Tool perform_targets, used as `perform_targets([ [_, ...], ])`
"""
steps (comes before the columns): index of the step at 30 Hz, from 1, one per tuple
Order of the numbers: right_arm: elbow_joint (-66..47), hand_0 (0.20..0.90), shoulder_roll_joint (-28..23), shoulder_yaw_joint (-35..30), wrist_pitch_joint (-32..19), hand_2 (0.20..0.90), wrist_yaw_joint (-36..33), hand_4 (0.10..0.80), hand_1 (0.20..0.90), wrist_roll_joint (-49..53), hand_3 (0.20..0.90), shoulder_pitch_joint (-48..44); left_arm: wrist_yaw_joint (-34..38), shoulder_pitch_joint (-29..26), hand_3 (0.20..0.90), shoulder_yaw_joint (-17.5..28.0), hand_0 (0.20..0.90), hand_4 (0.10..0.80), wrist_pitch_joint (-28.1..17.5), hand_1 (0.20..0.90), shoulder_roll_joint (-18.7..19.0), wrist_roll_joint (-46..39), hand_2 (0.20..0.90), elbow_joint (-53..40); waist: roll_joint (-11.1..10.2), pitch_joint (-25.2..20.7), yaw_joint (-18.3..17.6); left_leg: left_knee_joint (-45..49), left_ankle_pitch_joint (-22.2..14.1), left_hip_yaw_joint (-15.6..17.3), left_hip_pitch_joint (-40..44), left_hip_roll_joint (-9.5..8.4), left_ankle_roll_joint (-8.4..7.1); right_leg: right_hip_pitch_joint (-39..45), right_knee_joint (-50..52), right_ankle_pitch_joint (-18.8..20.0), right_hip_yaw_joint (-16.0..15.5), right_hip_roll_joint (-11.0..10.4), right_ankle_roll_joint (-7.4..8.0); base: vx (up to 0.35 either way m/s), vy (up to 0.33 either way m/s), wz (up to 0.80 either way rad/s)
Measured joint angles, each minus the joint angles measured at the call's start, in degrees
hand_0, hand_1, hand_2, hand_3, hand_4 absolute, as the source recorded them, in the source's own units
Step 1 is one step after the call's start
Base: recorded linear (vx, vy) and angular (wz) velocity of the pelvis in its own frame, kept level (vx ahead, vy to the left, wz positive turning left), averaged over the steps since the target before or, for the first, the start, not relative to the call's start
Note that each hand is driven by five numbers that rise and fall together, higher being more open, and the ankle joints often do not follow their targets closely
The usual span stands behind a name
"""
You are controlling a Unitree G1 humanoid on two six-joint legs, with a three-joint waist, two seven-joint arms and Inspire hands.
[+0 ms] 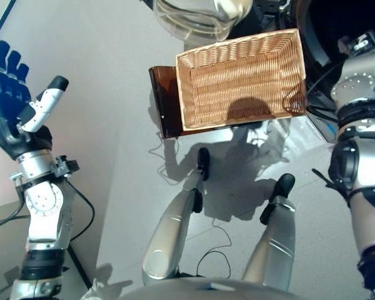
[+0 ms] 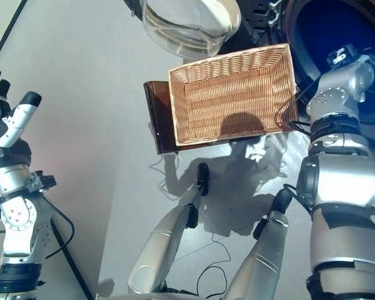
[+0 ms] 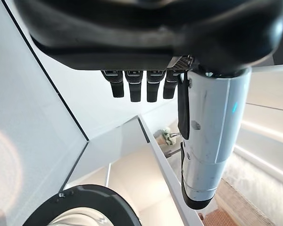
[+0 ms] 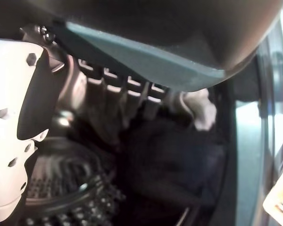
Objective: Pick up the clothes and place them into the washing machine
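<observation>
Nearest the head camera, at the far left, the left hand (image 1: 9,94) stood raised beside the robot, fingers straight and spread from the white-covered thumb, holding nothing and well apart from everything else. Its own wrist view showed the same: straight fingers with wall, a white cabinet and the rim of the door beyond them.

Further in, the wicker basket (image 1: 240,78) sat on a dark brown stand (image 1: 162,103) on the floor; its woven bottom was bare, with no clothes left in it. Above it the washing machine's glass door (image 2: 190,25) hung swung open.

At the right, the right arm reached into the washing machine (image 2: 328,28), so the head views hid that hand. In the right wrist view the right hand (image 4: 113,99) hung inside the perforated drum with its fingers extended and apart, clamped on nothing that I could make out. Dark clothes (image 4: 170,160) lay piled just past the fingertips, with a pale piece beside them.

The load looked delivered. The risk was in pulling back: a finger could snag cloth and drag it over the lip, or the arm could knock the basket just beside it.
</observation>
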Motion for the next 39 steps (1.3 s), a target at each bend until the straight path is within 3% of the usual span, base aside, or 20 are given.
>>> perform_targets([
  [11, -0.1, 0.900, 4.6, -3.4, -0.4, 0.900, 0.3, 0.800, 0.900, 0.0, 0.900, 4.3, -2.6, -0.4, 0.900, 0.0, 0.900, 0.800, 0.0, 0.900, -0.3, -1.3, 0.900, 0.2, -0.1, 0.1, -1.4, 2.1, -1.2, 0.4, 1.0, 0.45, 0.25, 2.5, -1.9, 1.6, 0.1, 0.8, 0.02, -0.038, 0.024, -0.05],
  [15, -2.3, 0.900, 10.6, -4.5, -0.7, 0.900, 1.6, 0.800, 0.900, 0.0, 0.900, 12.3, -4.0, 0.4, 0.900, -0.6, 0.900, 0.800, 0.1, 0.900, -1.8, -3.4, 0.900, 1.3, -0.5, -0.1, -2.6, 4.4, -2.7, 0.2, 3.3, 0.75, -0.18, 5.9, -1.8, 1.6, 0.0, 1.1, 0.05, -0.043, 0.011, -0.06],
  [17, -2.5, 0.900, 14.6, -4.6, -0.6, 0.900, 2.2, 0.800, 0.900, -0.1, 0.900, 16.5, -5.2, 0.7, 0.900, -2.6, 0.900, 0.800, 0.3, 0.900, -2.6, -5.3, 0.900, 2.4, -0.9, -0.3, -3.1, 5.1, -3.2, 0.2, 4.6, 1.12, -0.23, 7.3, -2.0, 1.1, 0.1, 1.2, -0.42, 0.065, -0.006, -0.09],
  [23, -5.3, 0.900, 24.6, -5.3, 0.1, 0.900, 3.6, 0.800, 0.900, -0.2, 0.900, 29.4, -10.2, 4.5, 0.900, -12.1, 0.900, 0.800, 4.3, 0.900, -4.0, -7.7, 0.900, 7.8, -2.9, -1.6, -4.4, 5.3, -5.1, -0.3, 11.9, 1.09, -0.40, 15.9, -6.1, 1.4, 0.3, 1.4, 0.54, 0.072, -0.002, -0.14],
  [26, -9.4, 0.900, 30.0, -3.2, 1.2, 0.900, 4.9, 0.800, 0.900, -0.2, 0.900, 39.6, -11.6, 6.0, 0.900, -15.8, 0.900, 0.800, 7.1, 0.900, -5.8, -7.5, 0.900, 16.1, -6.5, -4.4, -6.1, 4.5, -5.8, -0.1, 15.5, 1.27, -0.57, 20.2, -8.7, 2.2, 0.0, 1.7, 0.74, 0.099, -0.051, -0.06],
  [28, -11.2, 0.900, 30.2, -2.5, 1.3, 0.900, 5.2, 0.800, 0.900, -1.1, 0.900, 43.4, -12.2, 6.0, 0.900, -16.1, 0.900, 0.800, 8.4, 0.900, -7.6, -7.3, 0.900, 21.3, -7.0, -4.8, -6.8, 4.1, -6.0, -0.2, 17.3, 1.39, -0.53, 23.0, -10.6, 2.6, -0.4, 1.8, 0.83, 0.084, -0.066, -0.04],
  [30, -11.3, 0.900, 30.1, -1.0, 1.5, 0.900, 5.6, 0.800, 0.900, -3.6, 0.900, 46.8, -12.5, 6.6, 0.900, -16.2, 0.900, 0.800, 10.1, 0.900, -8.9, -6.7, 0.900, 27.1, -7.9, -5.3, -8.2, 2.6, -6.2, 0.1, 19.8, 1.50, -0.33, 25.3, -13.2, 3.1, -0.5, 2.2, 0.98, 0.095, -0.106, -0.12],
  [32, -12.7, 0.900, 28.3, 3.4, 3.3, 0.900, 6.5, 0.800, 0.900, -9.9, 0.900, 53.2, -11.8, 4.1, 0.900, -15.5, 0.900, 0.800, 10.9, 0.900, -12.1, -4.0, 0.900, 40.5, -8.6, -6.0, -8.4, 1.2, -5.9, 0.0, 23.9, 2.02, -0.73, 31.3, -16.6, 4.6, -1.2, 3.0, 1.03, 0.075, -0.081, -0.04],
  [34, -12.4, 0.900, 28.6, 4.0, 5.6, 0.900, 7.2, 0.800, 0.900, -14.8, 0.900, 59.5, -11.7, 5.7, 0.900, -15.7, 0.900, 0.800, 13.0, 0.900, -12.3, -0.8, 0.900, 48.2, -11.7, -9.0, -9.3, -1.0, -6.3, 0.3, 27.4, 2.66, -1.46, 33.9, -18.7, 4.7, -1.5, 3.7, 0.66, 0.121, -0.091, -0.22],
  [39, -10.1, 0.900, 25.6, 5.7, 9.9, 0.900, 8.7, 0.800, 0.900, -28.0, 0.900, 72.9, -13.1, 5.5, 0.900, -15.2, 0.900, 0.800, 15.4, 0.900, -13.7, 6.1, 0.900, 67.4, -14.4, -14.8, -11.2, -8.4, -4.9, 0.9, 37.3, 3.48, -2.96, 43.2, -25.3, 6.2, -2.8, 5.2, 0.01, 0.085, -0.071, -0.12],
])
